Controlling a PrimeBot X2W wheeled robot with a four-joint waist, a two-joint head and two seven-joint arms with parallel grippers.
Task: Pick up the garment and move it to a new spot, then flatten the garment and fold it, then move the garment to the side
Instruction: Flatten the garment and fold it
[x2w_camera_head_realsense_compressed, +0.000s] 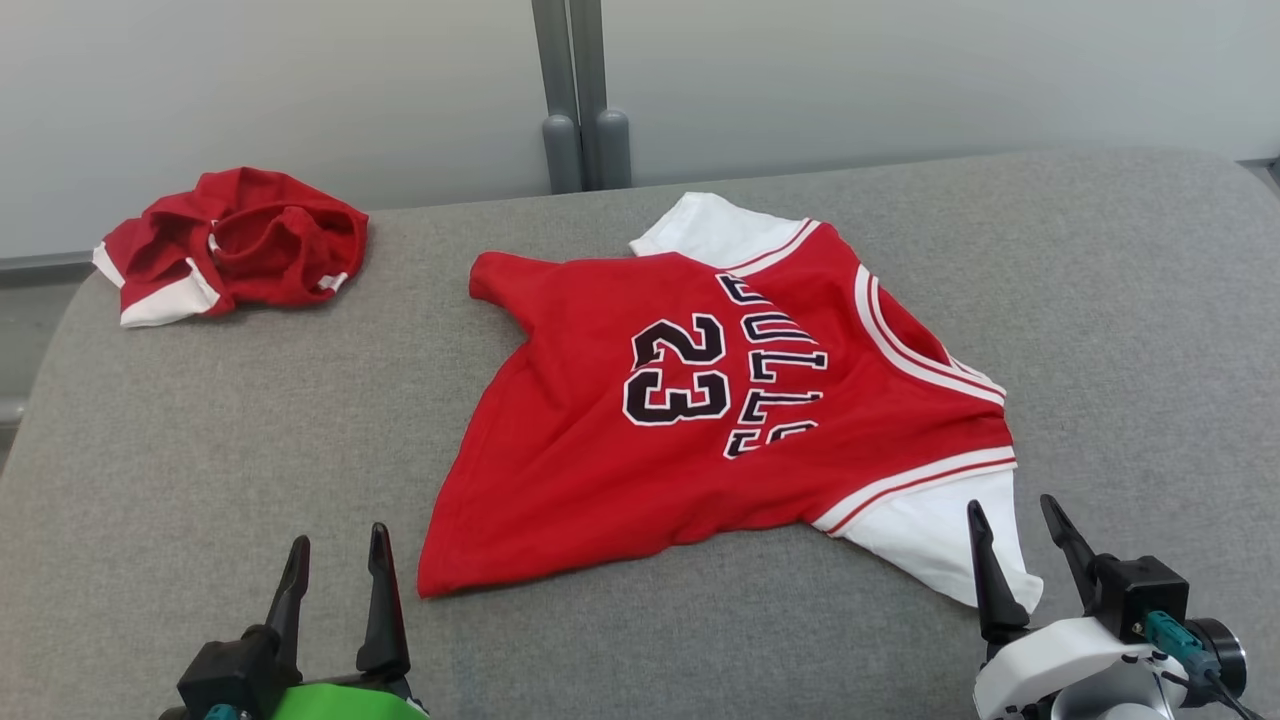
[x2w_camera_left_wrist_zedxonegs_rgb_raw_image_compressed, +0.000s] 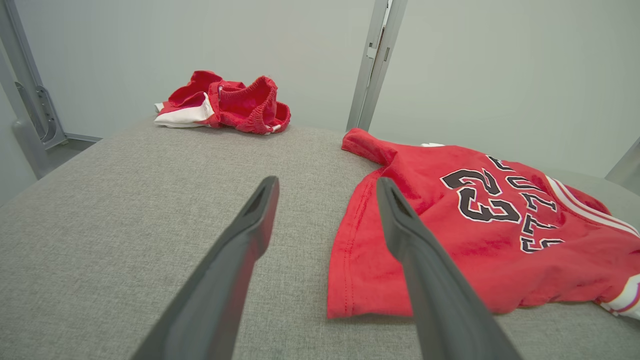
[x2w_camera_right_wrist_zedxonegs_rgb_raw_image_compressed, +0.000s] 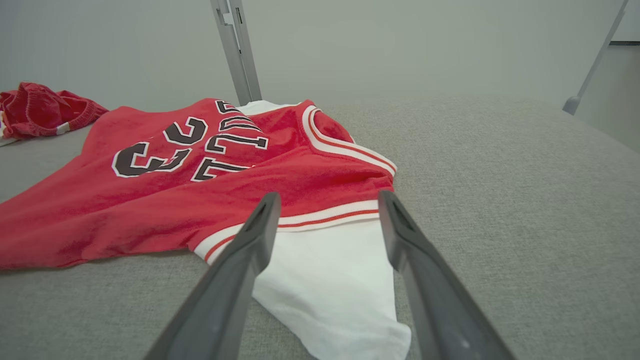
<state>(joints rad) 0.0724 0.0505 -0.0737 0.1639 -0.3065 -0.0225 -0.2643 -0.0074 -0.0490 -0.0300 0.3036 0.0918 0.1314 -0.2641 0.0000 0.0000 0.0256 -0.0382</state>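
A red jersey (x2w_camera_head_realsense_compressed: 700, 420) with white sleeves and the number 23 lies spread on the grey cushioned surface (x2w_camera_head_realsense_compressed: 250, 430), its collar toward the right. My left gripper (x2w_camera_head_realsense_compressed: 338, 540) stands open at the lower left, just left of the jersey's hem corner (x2w_camera_left_wrist_zedxonegs_rgb_raw_image_compressed: 350, 280), touching nothing. My right gripper (x2w_camera_head_realsense_compressed: 1015, 510) is open at the lower right, its fingers on either side of the near white sleeve (x2w_camera_right_wrist_zedxonegs_rgb_raw_image_compressed: 330, 280), above it. The jersey's red body (x2w_camera_right_wrist_zedxonegs_rgb_raw_image_compressed: 175, 200) stretches away to the left in the right wrist view.
A crumpled pair of red shorts (x2w_camera_head_realsense_compressed: 235, 245) with white trim lies at the back left, and shows again as the shorts (x2w_camera_left_wrist_zedxonegs_rgb_raw_image_compressed: 225, 102) in the left wrist view. A grey post (x2w_camera_head_realsense_compressed: 580, 100) stands behind the surface against a pale wall. Bare grey surface extends to the right (x2w_camera_right_wrist_zedxonegs_rgb_raw_image_compressed: 500, 175).
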